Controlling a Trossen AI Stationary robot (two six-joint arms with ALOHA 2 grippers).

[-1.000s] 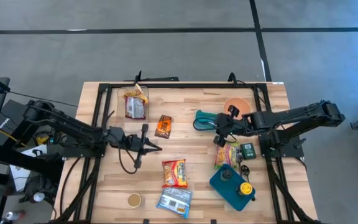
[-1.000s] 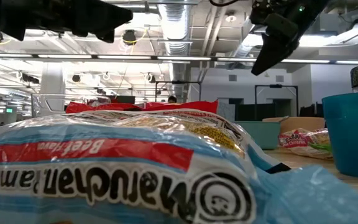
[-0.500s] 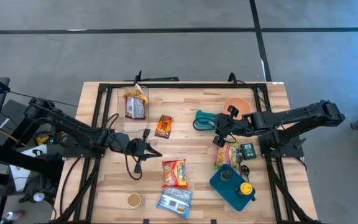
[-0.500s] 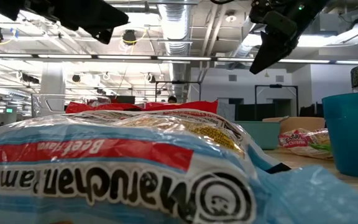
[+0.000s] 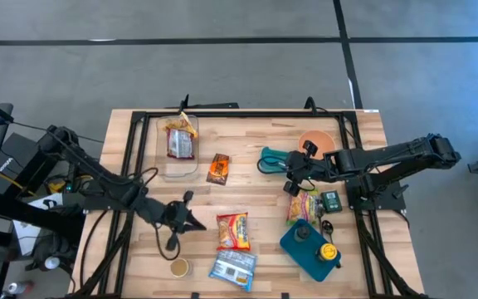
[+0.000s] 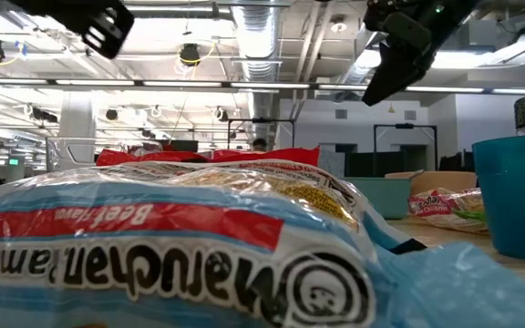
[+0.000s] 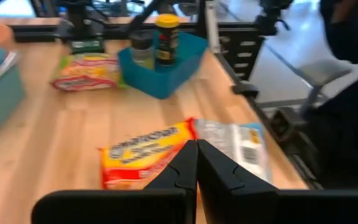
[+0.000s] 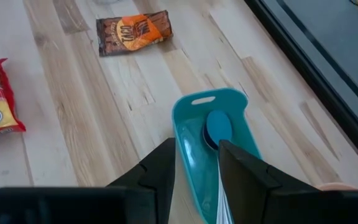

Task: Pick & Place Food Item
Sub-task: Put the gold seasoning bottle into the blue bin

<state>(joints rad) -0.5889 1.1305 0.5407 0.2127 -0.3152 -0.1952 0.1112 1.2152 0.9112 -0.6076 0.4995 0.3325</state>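
Wooden tabletop (image 5: 256,208) in a black frame carries scattered packets. Over the last second the left gripper (image 5: 196,224), fingers pressed shut on nothing, has swung from the table's middle toward its near edge, ending just left of the yellow-red noodle packet (image 5: 233,230), heading toward the round tan cup; it must open first. Bare wood around that packet leaves room except on its near side, where the blue packet touches it. Right of it, the right gripper (image 5: 291,176) hasn't moved, slightly parted over the teal tray (image 8: 211,140).
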